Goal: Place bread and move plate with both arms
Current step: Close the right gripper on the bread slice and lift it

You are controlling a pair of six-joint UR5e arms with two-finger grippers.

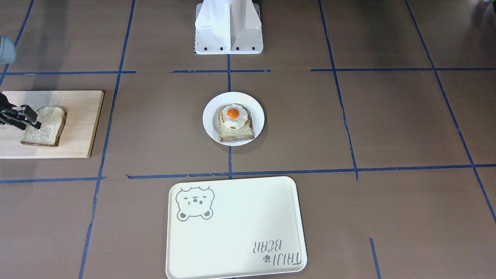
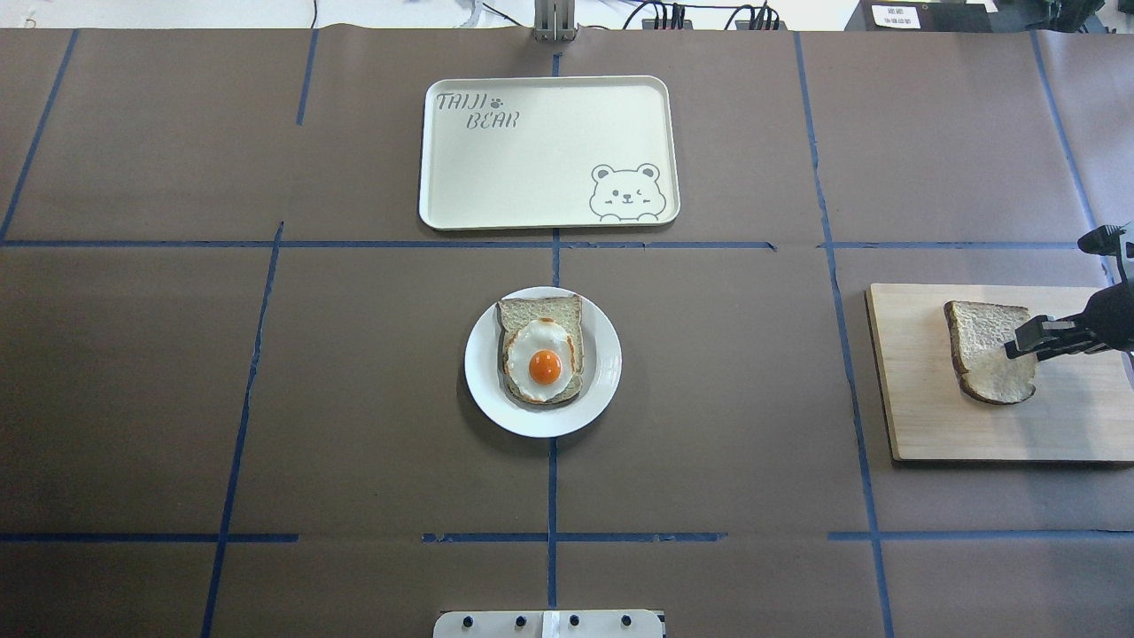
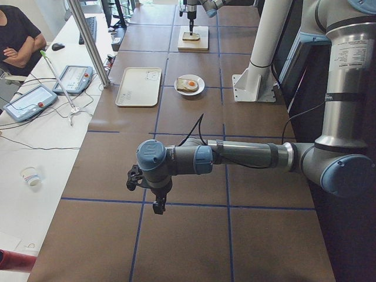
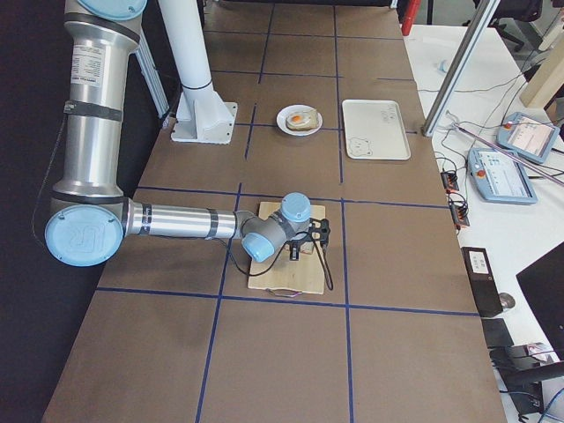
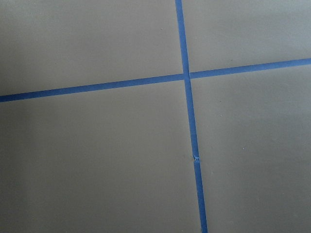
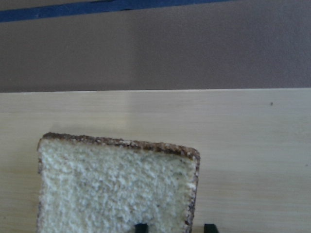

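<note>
Over wooden board (image 2: 921, 425), right tool (image 2: 1019, 345) spread astride bread (image 2: 979, 354) edge.

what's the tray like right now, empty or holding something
Empty. The tray shows only its printed bear and lettering; the plate with egg toast sits apart from it, on the table.

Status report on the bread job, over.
Right gripper open, over speckled brown-crusted bread slice on wooden board. Left gripper: cannot tell. Egg toast occupies round white plate.

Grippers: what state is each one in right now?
Left gripper: cannot tell, it shows only in the side view.
Right gripper: open, fingertips straddling one crust edge of the bread, not clamped.
</note>
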